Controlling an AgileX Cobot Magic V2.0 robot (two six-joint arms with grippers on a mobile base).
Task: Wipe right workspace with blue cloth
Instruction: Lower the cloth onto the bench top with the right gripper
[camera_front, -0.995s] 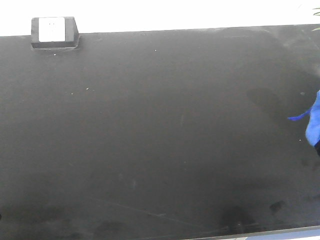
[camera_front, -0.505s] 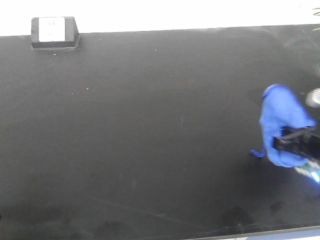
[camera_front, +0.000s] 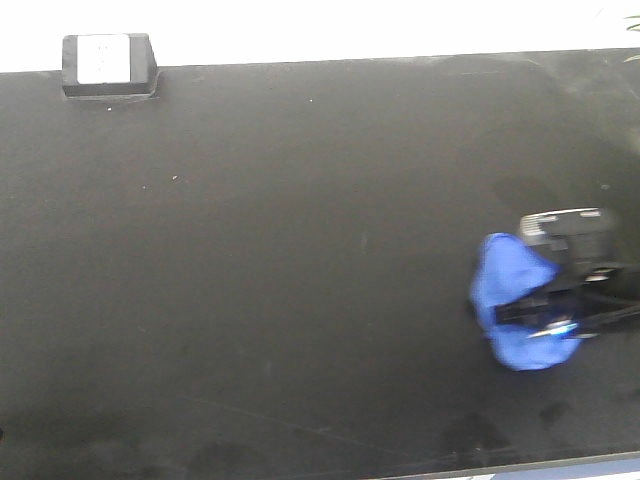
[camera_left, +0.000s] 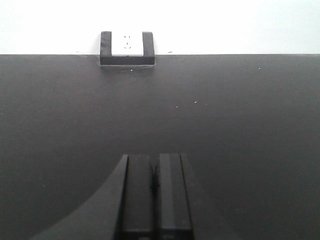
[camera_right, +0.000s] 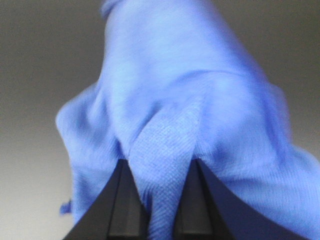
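Blue cloth: the blue cloth (camera_front: 515, 300) lies bunched on the right part of the right workspace (camera_front: 300, 280), pressed against the black surface. Half a second ago it sat higher and further right; it is now lower and more to the left. A second ago only a sliver of it showed at the right edge.

Right gripper: the right gripper (camera_right: 156, 200) is clenched on a fold of the cloth; the wrist view shows fabric pinched between its two dark fingers (camera_right: 125, 205) and spilling out ahead of them. In the front view the gripper (camera_front: 545, 312) has come further into the picture from the right, with more of its body showing than before.

Left gripper: the left gripper (camera_left: 156, 200) hangs above bare benchtop with its fingers pressed together and nothing between them.

Small black box: the small black box (camera_front: 108, 66) with a white face stands at the far left edge of the benchtop, where it stood in both earlier pictures, well apart from the cloth.
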